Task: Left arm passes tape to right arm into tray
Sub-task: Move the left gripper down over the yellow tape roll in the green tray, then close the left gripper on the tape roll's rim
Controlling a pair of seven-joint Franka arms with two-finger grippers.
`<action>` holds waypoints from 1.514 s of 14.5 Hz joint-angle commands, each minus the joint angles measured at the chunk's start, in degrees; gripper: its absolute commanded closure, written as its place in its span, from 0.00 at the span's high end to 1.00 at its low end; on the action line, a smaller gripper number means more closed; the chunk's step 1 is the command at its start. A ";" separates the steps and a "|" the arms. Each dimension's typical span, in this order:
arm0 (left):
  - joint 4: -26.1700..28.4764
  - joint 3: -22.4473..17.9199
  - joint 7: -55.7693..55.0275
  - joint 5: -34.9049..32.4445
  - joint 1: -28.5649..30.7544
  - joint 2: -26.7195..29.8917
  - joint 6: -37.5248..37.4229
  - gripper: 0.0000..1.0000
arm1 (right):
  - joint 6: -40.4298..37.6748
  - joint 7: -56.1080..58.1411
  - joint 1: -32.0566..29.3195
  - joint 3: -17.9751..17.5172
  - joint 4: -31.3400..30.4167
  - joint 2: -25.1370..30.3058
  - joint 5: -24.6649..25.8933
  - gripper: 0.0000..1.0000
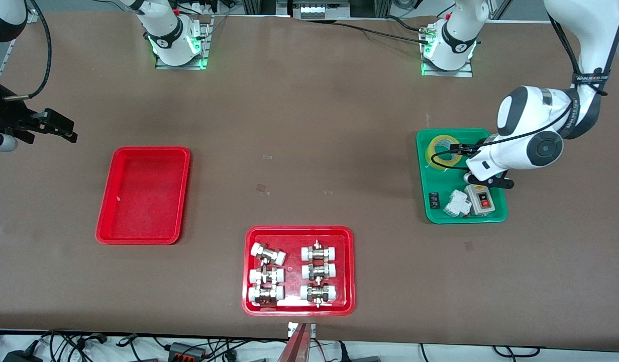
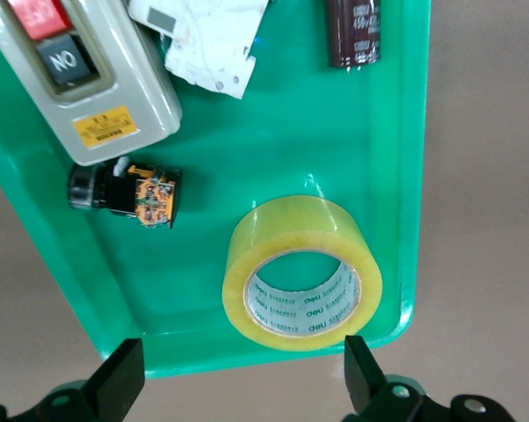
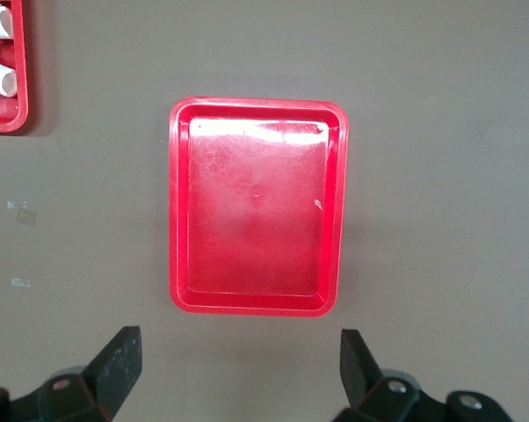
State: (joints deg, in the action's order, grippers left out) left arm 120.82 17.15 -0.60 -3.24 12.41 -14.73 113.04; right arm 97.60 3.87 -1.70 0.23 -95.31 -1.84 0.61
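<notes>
While spread, left claw [image 2: 238, 382] over tape [image 2: 302, 273]

My brown surface [image 1: 309, 125] carries three trays: the plain red tray [image 1: 143, 195] toward my right arm's end, a green tray [image 1: 460, 175] toward my left arm's end, and a red fittings tray [image 1: 299, 270] nearest the front camera.
</notes>
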 commanded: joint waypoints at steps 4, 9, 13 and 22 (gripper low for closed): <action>4.60 0.08 1.12 0.08 0.77 -2.57 8.51 1.00 | -0.65 0.53 0.12 -0.06 0.48 0.17 -0.61 1.00; 4.69 -0.18 1.12 -0.09 1.38 -4.60 10.44 1.00 | -0.65 0.62 0.03 -0.06 0.48 0.08 -0.70 1.00; 5.74 -0.18 1.21 -0.71 1.73 -4.87 11.75 1.00 | -0.74 0.62 -0.06 0.03 0.48 0.08 -0.70 1.00; 7.85 0.08 7.54 -0.80 4.90 -6.19 14.67 1.00 | -0.92 0.71 -0.06 0.03 0.48 0.08 -0.70 1.00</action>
State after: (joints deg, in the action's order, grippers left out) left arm 128.27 16.78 5.10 -3.39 16.99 -21.97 127.60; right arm 97.52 3.87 -1.69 0.22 -95.31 -1.84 0.61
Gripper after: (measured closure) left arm 0.035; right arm 0.000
